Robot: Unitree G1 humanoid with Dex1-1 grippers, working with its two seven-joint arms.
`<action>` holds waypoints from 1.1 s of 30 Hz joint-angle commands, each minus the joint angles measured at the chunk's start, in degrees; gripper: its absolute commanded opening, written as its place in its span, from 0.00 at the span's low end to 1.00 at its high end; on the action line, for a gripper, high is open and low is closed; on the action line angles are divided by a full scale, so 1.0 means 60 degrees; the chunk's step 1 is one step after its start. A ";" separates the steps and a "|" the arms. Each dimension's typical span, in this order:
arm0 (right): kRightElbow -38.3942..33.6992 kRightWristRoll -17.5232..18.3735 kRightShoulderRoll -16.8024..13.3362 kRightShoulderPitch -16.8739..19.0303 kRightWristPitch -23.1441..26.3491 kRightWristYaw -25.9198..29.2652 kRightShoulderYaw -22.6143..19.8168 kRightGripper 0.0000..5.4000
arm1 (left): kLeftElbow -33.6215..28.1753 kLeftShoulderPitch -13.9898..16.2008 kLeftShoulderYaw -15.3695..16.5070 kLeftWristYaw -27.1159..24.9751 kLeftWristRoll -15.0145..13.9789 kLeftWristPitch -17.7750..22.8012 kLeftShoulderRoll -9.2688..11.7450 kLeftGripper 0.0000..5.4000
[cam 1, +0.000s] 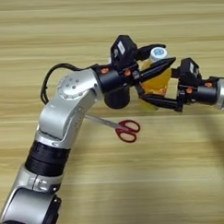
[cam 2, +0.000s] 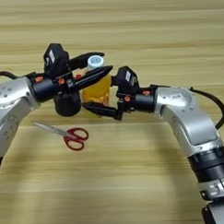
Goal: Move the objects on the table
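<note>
Left gripper [cam 2: 97,63] straddles the orange drink bottle [cam 2: 96,93] mid-counter [cam 2: 135,186], fingers mostly shut at cap and shoulder, right gripper [cam 2: 102,102] parted around its lower body from the right, pen cup [cam 2: 67,104] just left: only one should clamp squarely.

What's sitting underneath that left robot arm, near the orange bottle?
A black pen cup stands under the left gripper, beside the orange drink bottle. The arm covers its top, so its contents cannot be seen.
</note>
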 commanded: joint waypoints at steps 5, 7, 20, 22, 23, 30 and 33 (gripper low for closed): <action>-0.0129 0.0025 -0.0011 -0.0284 0.0139 0.0174 0.0032 0.64 | -0.0176 -0.0087 -0.0126 -0.0045 0.0048 -0.0204 0.0087 0.32; -0.0160 0.0048 -0.0009 -0.0284 0.0140 0.0187 0.0016 0.64 | -0.0170 -0.0043 -0.0158 -0.0043 0.0068 -0.0256 0.0079 0.32; -0.0261 0.0188 0.0021 -0.0105 0.0096 0.0106 -0.0256 0.64 | -0.0383 0.0225 -0.0221 -0.0243 -0.0057 -0.0920 0.0055 0.37; -0.0292 0.0214 0.0013 -0.0054 0.0092 0.0093 -0.0327 0.64 | -0.0404 0.0234 -0.0185 -0.0184 -0.0080 -0.0962 0.0017 0.40; -0.0309 0.0225 0.0009 -0.0027 0.0091 0.0086 -0.0359 0.64 | -0.0401 0.0224 -0.0158 -0.0145 -0.0081 -0.0985 -0.0004 0.42; -0.0378 0.0273 0.0002 0.0251 0.0043 -0.0133 -0.0762 0.63 | -0.0584 0.0329 -0.0109 -0.0026 -0.0035 -0.1393 -0.0057 0.58; -0.0311 0.0185 0.0021 0.0448 -0.0026 -0.0350 -0.0967 0.63 | -0.0786 0.0415 0.0026 0.0072 -0.0173 -0.1521 -0.0076 0.63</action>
